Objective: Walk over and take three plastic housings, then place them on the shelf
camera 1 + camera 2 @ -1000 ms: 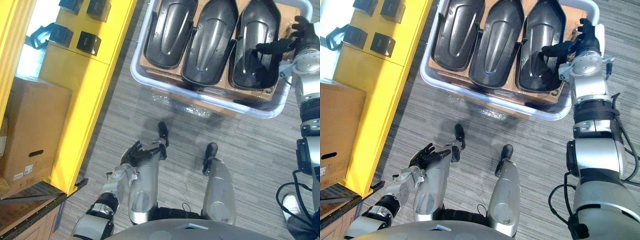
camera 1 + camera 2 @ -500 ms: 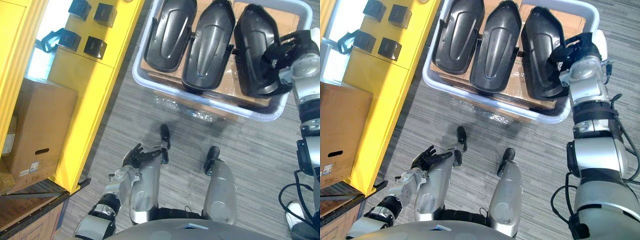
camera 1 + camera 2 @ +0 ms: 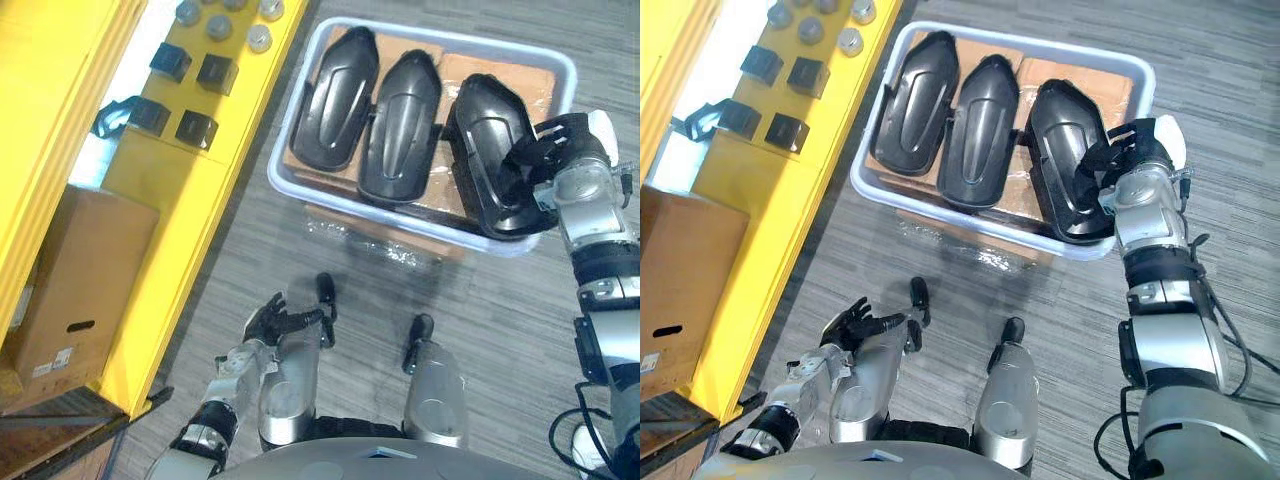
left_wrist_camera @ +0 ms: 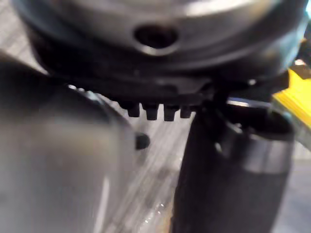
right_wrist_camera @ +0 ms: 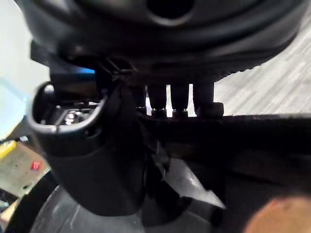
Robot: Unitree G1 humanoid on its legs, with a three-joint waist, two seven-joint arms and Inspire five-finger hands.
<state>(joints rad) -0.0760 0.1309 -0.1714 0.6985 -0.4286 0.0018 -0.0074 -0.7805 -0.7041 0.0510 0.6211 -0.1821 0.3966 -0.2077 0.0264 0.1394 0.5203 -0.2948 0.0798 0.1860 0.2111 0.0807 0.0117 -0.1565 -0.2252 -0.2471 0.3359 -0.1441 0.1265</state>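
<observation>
Three black plastic housings lie side by side on cardboard in a pale bin on the floor: the left housing, the middle housing and the right housing. My right hand is curled over the right housing's outer edge, and that housing still lies in the bin. In the right wrist view the fingers hook over its dark rim, thumb inside the housing. My left hand hangs low by my side, fingers straight, holding nothing.
A yellow shelf unit runs along the left, with small black blocks and grey round parts on its surfaces. A brown cardboard box stands on its lower shelf. Grey plank floor lies between me and the bin.
My right hand has curled onto the right housing's edge. The whole view has shifted, so bin and shelf sit lower and further in. The left hand stays put.
</observation>
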